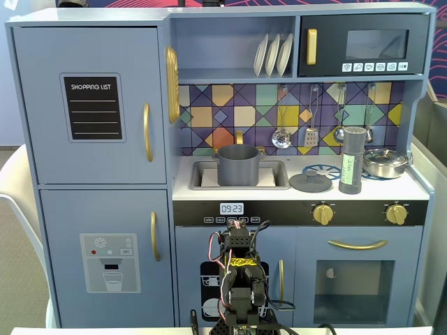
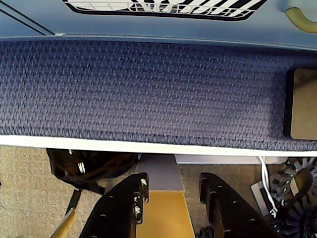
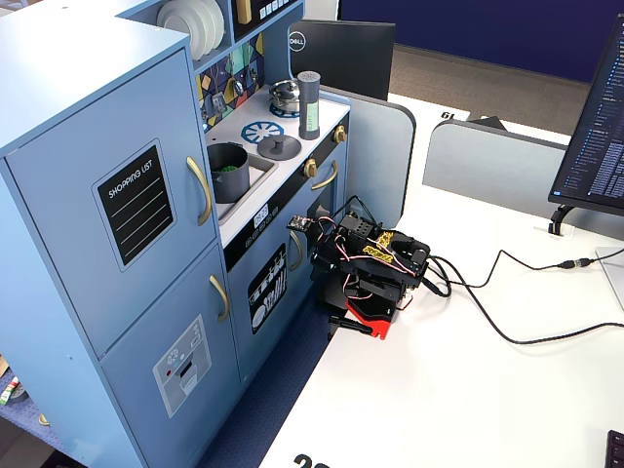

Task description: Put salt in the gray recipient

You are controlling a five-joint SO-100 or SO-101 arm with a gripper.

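Salt, in a tall slim dark-gray shaker [image 1: 353,160] with a lighter perforated cap and a pale green label, is seen upright on the counter of the blue toy kitchen [image 1: 91,105], on the right part in a fixed view. It is placed just beside the flat gray round lid with a knob [image 1: 310,181] on its left and near the shiny steel pan [image 1: 385,162] on its right. The matte dark-gray cylindrical toy pot [image 1: 239,165] is set in the sink recess, well apart from the shaker; in a fixed view from the side, something green is seen inside it [image 3: 227,168]. The black robot arm [image 3: 369,268] is folded low on the white desk [image 3: 468,390], in front of the lower cabinet doors. In the wrist view, the claw [image 2: 171,191] is shown with its two black fingers [image 2: 121,210] spread apart, and nothing is held between them; only yellow and gray surfaces are seen through the gap. A blue woven mat [image 2: 148,89] is seen above the claw in that view.
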